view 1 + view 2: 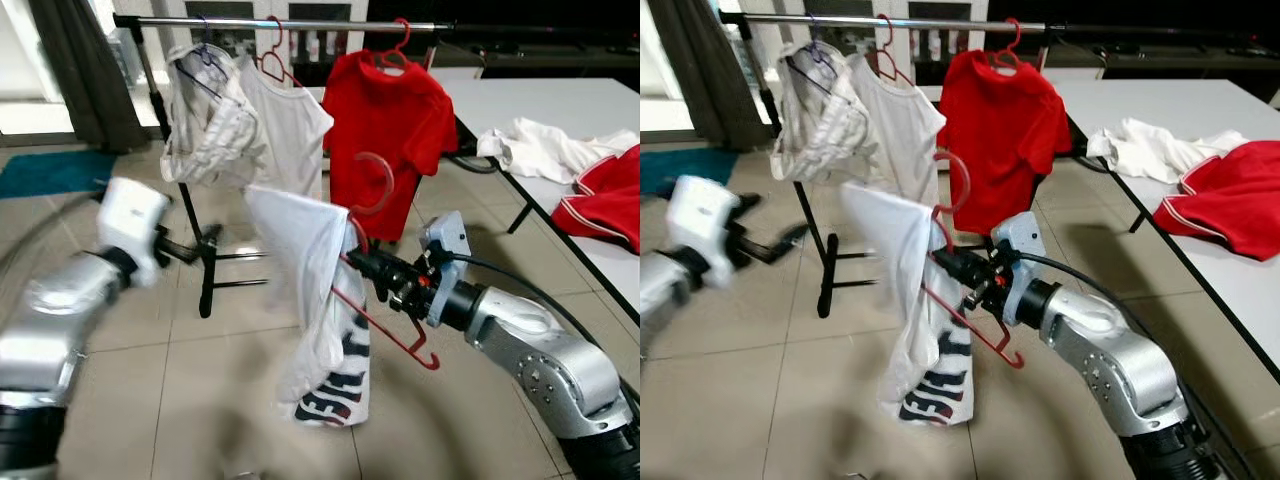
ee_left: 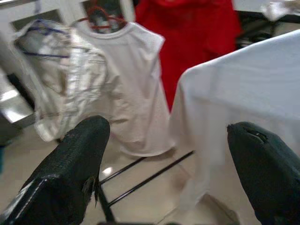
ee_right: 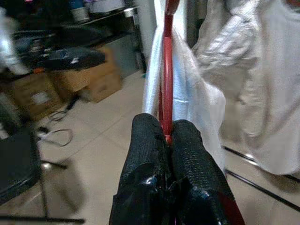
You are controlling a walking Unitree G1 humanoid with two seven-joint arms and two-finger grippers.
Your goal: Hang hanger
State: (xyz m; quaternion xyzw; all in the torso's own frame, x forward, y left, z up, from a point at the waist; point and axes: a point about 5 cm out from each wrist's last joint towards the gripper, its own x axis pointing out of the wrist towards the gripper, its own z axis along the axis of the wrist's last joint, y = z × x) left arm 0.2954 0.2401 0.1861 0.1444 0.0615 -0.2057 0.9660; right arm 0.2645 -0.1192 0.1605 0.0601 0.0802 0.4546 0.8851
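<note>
Red hanger (image 1: pixel 378 300) w/ white shirt (image 1: pixel 318 300), hook up, tilted, in right gripper (image 1: pixel 362 262) jaws.

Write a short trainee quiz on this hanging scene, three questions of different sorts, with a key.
1. True or false: the right gripper is shut on the red hanger carrying a white T-shirt.
2. Which garment on the clothes rail hangs nearest the table? A) striped shirt B) white shirt C) red T-shirt
3. Fill in: the left gripper has its fingers ____.

Key: 1 true; 2 C, the red T-shirt; 3 open.
</note>
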